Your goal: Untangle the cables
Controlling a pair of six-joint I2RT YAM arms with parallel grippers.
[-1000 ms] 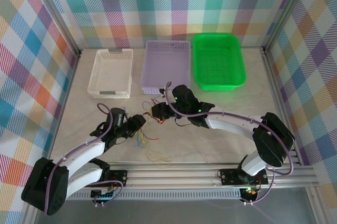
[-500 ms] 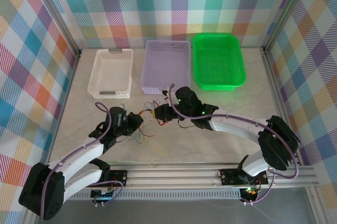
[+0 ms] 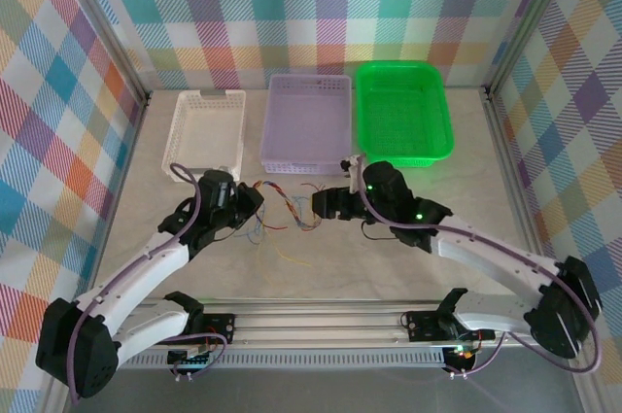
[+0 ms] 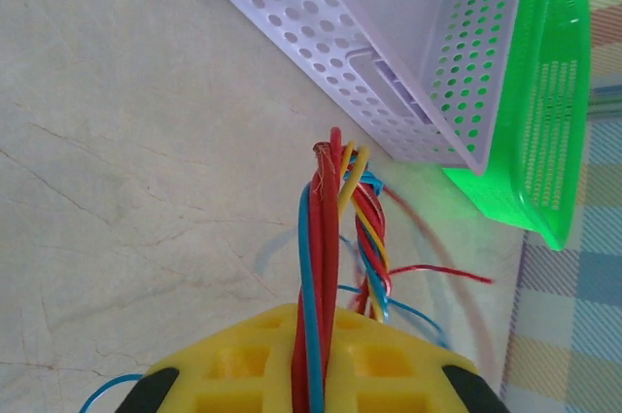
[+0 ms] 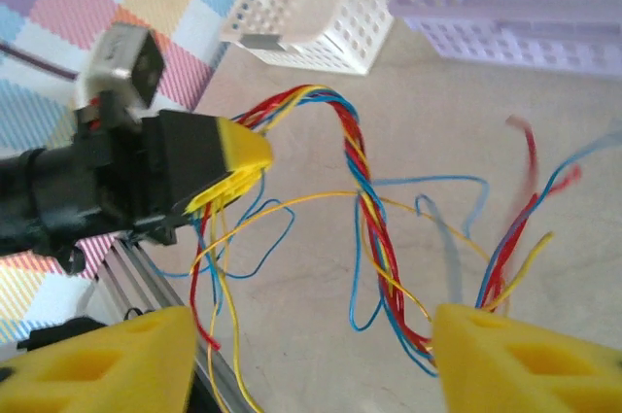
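Cables (image 3: 285, 207) (image 4: 326, 238) (image 5: 362, 180): red, yellow and blue strands twisted into a braid, lying low over the table (image 3: 457, 189) just in front of the purple basket (image 3: 309, 83). The braid runs between the two claws. Loose ends fan out at both extremities, and one yellow strand lies apart, nearer the arm bases.

Change since earlier frames: a second ago both claws stood close together over a bunched heap left of centre. The right gripper (image 3: 319, 205) (image 5: 311, 335) has since drawn off to the right, and the left gripper (image 3: 255, 197) (image 4: 321, 335) (image 5: 243, 155) has shifted slightly towards the baskets. The bundle is now stretched out in a line between them. The right jaws, clamped in the earlier frames, now stand apart.

Left claw: closed tight on the cables. The left wrist view shows red and blue strands pinched between the yellow fingers (image 4: 389, 364), with the braid rising out beyond them.

Right claw: spread wide and gripping nothing. The braid's end lies just beside the inner edge of one finger (image 5: 515, 355); whether it touches cannot be told.

Surroundings: white basket (image 3: 206, 95), purple basket and green basket (image 3: 403, 68) stand in a row at the far side of the table.
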